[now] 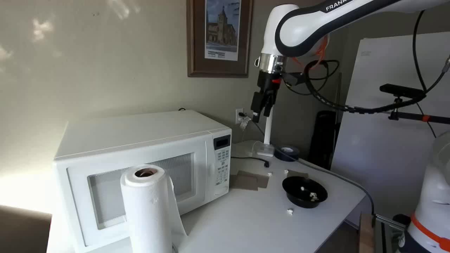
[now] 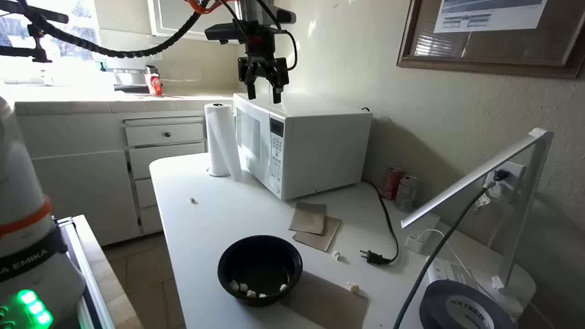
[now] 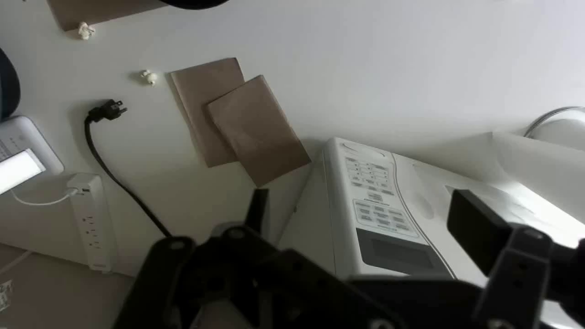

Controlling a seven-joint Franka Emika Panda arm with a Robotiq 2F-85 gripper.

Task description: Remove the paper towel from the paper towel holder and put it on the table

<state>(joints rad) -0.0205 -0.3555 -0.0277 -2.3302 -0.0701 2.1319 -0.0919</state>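
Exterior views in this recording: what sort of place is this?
Most likely a kitchen, perhaps in a home. A white microwave and a paper towel roll stand on the table, and an exterior view shows a counter with drawers beneath it.

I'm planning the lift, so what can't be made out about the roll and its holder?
Paper towel: foot cut off by the bottom edge in an exterior view.
Paper towel holder: partly cut off by the right edge in the wrist view.
Core: inside lost in shadow in an exterior view.
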